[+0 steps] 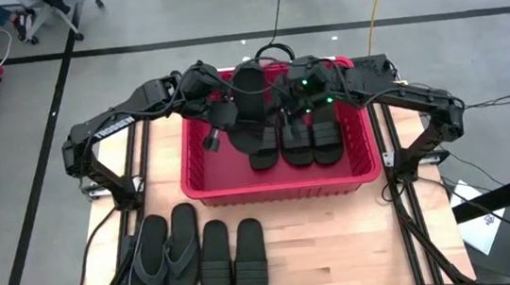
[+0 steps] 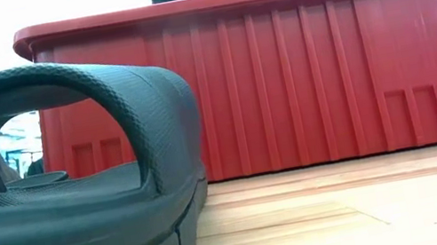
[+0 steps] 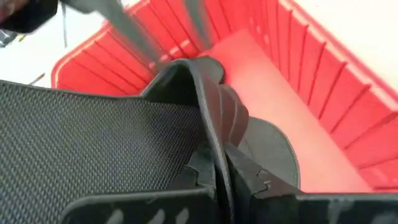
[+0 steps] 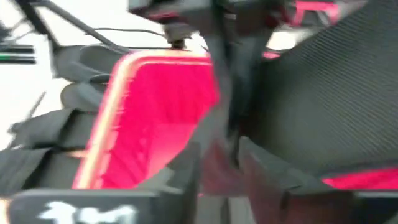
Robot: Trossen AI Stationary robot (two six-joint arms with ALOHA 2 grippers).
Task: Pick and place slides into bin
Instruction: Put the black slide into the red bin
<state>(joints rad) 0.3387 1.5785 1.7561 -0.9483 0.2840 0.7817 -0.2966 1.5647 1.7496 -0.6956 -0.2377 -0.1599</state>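
Both arms reach over the bin [image 1: 205, 188], which sits toward the far side of the table [image 1: 360, 236]. Three slides already lie in it, side by side toward its right half [image 1: 297, 141].

Left gripper [image 3: 217, 165]: fingers clamped on the strap of a slide [image 3: 93, 143], sole facing the wrist camera, held above the bin floor. In the high view this slide [image 1: 250, 91] hangs over the far middle of the bin.

Right gripper [image 4: 219, 155]: opening around a dark ribbed strap, with a textured sole [image 4: 336, 93] beside it. I judge that only the left gripper now holds the slide.

Step in hand, as I judge it: lowering the slide into the bin. To do it well: bring it down over the bare left half, clear of the three slides, sole flat, and release low so that it does not bounce or land on the rim.

Four remain on the near table edge: a grey flip-flop pair [image 1: 165, 254] and, just right of it, a black pair [image 1: 233, 261].

Surface: pale wood table. Room: grey floor with dark tape lines, cables, and a chair base at far left.
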